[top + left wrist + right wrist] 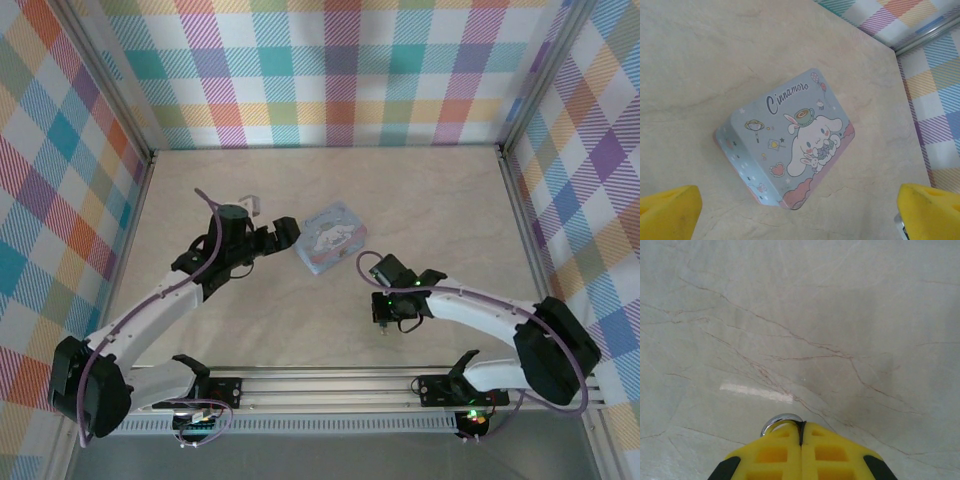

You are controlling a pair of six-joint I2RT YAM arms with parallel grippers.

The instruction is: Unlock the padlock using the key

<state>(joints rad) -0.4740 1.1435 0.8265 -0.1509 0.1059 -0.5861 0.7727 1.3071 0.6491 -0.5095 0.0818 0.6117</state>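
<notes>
Jaws of the left gripper (pixel 797 216) stand spread as wide as they go and hold nothing. In its wrist view the yellow fingertips (pixel 667 212) sit at the two lower corners. The pale blue tin (pixel 790 135) with the cartoon dog lies flat on the table (pixel 440 200) just ahead of them, clear of both tips. From above, this gripper (pixel 284 236) hangs just beside the tin's (pixel 332 240) left edge. The right gripper (pixel 801 432) is pressed fully closed, low over bare table and well apart from the tin. A silvery metal loop (pixel 776 421) curves out from the seam at its tips. I cannot tell whether the loop belongs to the padlock or the key, or whether it is pinched. From above, that gripper (pixel 384 322) points down near the table's middle.
</notes>
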